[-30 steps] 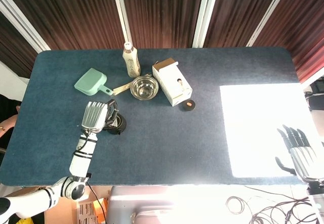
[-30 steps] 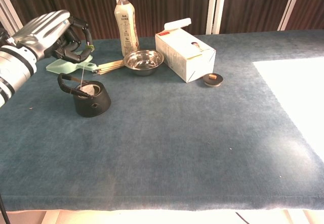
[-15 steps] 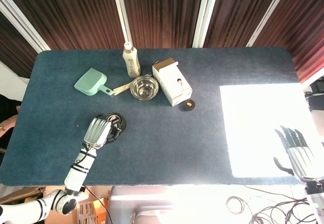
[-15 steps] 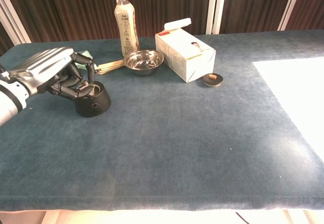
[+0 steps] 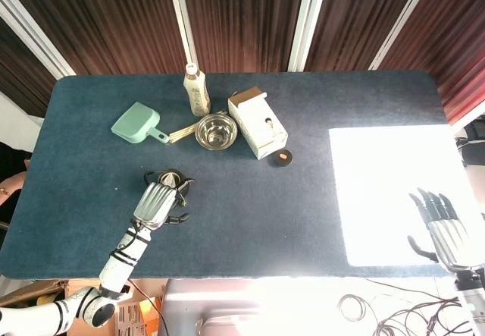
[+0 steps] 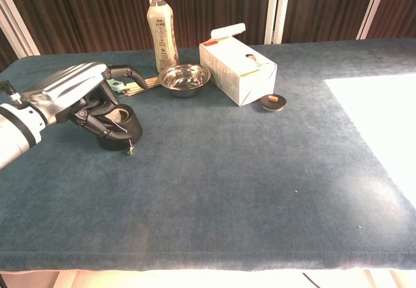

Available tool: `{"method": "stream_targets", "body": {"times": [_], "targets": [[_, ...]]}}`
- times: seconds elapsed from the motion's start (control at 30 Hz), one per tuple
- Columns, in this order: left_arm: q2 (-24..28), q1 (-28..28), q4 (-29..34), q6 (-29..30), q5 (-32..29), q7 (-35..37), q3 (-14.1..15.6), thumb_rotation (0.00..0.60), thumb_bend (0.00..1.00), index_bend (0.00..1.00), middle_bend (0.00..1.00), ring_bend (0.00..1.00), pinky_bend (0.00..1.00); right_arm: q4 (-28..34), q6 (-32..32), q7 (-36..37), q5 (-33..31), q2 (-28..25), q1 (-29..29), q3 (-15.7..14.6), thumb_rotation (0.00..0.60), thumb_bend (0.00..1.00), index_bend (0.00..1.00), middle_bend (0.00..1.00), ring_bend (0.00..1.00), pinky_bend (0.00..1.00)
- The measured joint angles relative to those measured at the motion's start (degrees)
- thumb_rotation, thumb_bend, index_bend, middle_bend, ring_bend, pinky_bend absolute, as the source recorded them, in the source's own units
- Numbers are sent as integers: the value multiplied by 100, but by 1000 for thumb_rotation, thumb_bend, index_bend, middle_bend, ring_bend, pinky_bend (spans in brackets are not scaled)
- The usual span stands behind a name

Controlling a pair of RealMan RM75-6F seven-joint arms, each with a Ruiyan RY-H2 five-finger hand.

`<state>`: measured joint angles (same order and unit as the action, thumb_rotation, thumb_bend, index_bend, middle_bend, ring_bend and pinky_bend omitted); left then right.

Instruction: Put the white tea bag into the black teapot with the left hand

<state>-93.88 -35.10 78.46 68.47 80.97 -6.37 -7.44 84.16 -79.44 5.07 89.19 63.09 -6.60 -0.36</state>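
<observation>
The black teapot (image 6: pixel 127 132) stands at the table's left, and in the head view the teapot (image 5: pixel 173 176) is partly covered by my left hand (image 5: pixel 158 203). The white tea bag (image 6: pixel 121 114) lies inside the pot as a pale patch. Its string runs over the rim to a small tag (image 6: pixel 130 150) hanging by the pot's front. My left hand (image 6: pixel 75 97) hovers over the pot's left side with thumb and fingers spread, and I see nothing pinched in it. My right hand (image 5: pixel 445 230) hovers open over the table's right side.
Behind the teapot are a green dustpan (image 5: pixel 138 122), wooden sticks (image 5: pixel 182 132), a drink bottle (image 5: pixel 196 89), a steel bowl (image 5: pixel 215 132) and a white carton (image 5: pixel 259 124). A small black lid (image 5: pixel 283 157) lies by the carton. Sunlight glares on the table's right part (image 5: pixel 394 192).
My left hand came down from above the teapot toward the near edge and spread its fingers. The tea bag stayed in the pot, and its tag now hangs outside.
</observation>
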Motion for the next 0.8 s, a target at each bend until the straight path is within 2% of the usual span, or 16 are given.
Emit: {"method": "stream_targets", "body": {"times": [0.03, 0.1, 0.2, 0.5, 0.67, 0.8], "targets": [[13, 1, -8, -33, -60, -25, -16, 501, 435, 314, 976, 1000, 1000, -2, -8, 12, 8, -4, 3, -3, 600, 300, 0, 0, 0, 0], [63, 3, -23, -150, -249, -113, -55, 455, 530, 315, 982, 1000, 1000, -5, -20, 35, 23, -13, 9, -11, 600, 299, 0, 0, 0, 0], [190, 6, -23, -396, -616, -390, -99, 409, 576, 315, 985, 1000, 1000, -11, -34, 60, 39, -23, 15, -19, 600, 299, 0, 0, 0, 0], [656, -15, 383, -874, -1425, -1623, -83, 372, 684, 330, 1000, 1000, 1000, 11, 34, 16, 63, -17, -14, -46, 600, 299, 0, 0, 0, 0], [782, -96, 677, -947, -1760, -2159, -84, 357, 705, 337, 1000, 1000, 1000, 27, 54, 27, 65, -29, -22, -56, 600, 300, 0, 0, 0, 0], [737, -201, 659, -1080, -2020, -2316, -108, 332, 702, 337, 1000, 1000, 1000, 27, 54, 38, 74, -34, -21, -66, 600, 300, 0, 0, 0, 0]]}}
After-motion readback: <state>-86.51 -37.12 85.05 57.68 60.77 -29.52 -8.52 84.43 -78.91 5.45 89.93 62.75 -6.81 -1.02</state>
